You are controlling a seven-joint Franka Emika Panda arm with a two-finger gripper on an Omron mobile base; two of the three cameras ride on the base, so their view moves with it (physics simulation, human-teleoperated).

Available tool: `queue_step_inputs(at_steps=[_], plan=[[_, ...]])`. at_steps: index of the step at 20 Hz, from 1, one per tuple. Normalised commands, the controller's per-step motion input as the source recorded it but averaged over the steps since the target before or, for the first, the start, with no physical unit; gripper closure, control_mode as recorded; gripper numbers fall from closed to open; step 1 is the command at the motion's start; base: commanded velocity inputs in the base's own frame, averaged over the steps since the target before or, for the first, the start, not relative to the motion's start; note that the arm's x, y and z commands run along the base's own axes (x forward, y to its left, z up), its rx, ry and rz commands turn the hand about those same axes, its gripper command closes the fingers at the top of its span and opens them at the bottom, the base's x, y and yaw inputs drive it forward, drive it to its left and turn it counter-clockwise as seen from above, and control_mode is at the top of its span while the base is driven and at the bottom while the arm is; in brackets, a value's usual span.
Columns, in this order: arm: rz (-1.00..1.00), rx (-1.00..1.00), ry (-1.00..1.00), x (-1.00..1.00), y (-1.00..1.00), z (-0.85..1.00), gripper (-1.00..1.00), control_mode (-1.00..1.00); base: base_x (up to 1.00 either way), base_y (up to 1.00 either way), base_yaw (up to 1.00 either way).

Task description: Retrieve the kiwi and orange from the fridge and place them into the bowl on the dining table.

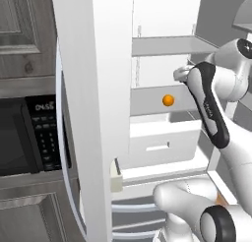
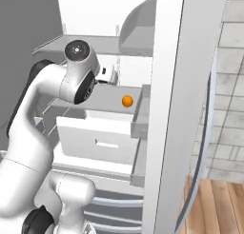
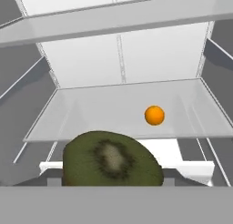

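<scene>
The fridge [image 1: 157,45] stands open with my arm reaching into it. The kiwi [image 3: 111,159], cut open, with green flesh and a pale core, looms at the bottom of the hand view, where it covers my fingertips; it hangs in front of the shelf edge, held by my gripper [image 1: 181,74] [image 2: 110,74], which is shut on it. The orange [image 3: 154,115] [image 1: 168,100] [image 2: 127,101] rests on the grey middle shelf [image 3: 91,114], farther in and slightly to the right of the kiwi. The bowl and the dining table are out of view.
An upper shelf [image 3: 113,22] runs close above the hand. A white drawer [image 1: 162,142] [image 2: 100,138] sits under the middle shelf. The open fridge doors [image 1: 93,88] [image 2: 176,109] flank the arm. A microwave [image 1: 29,137] is built into the cabinets on the left.
</scene>
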Motion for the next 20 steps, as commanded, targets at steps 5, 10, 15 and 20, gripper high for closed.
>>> queue_step_inputs(at_steps=[5,10,15,20], plan=[[0.00,0.00,0.00,0.00,0.00,0.00,1.00,1.00,-0.76,0.00,0.07],[0.00,0.00,0.00,0.00,0.00,0.00,1.00,1.00,-0.83,0.00,0.09],[0.00,0.00,0.00,0.00,0.00,0.00,1.00,1.00,-0.76,0.00,0.18],[0.00,0.00,0.00,0.00,0.00,0.00,1.00,1.00,-0.58,0.00,0.33]])
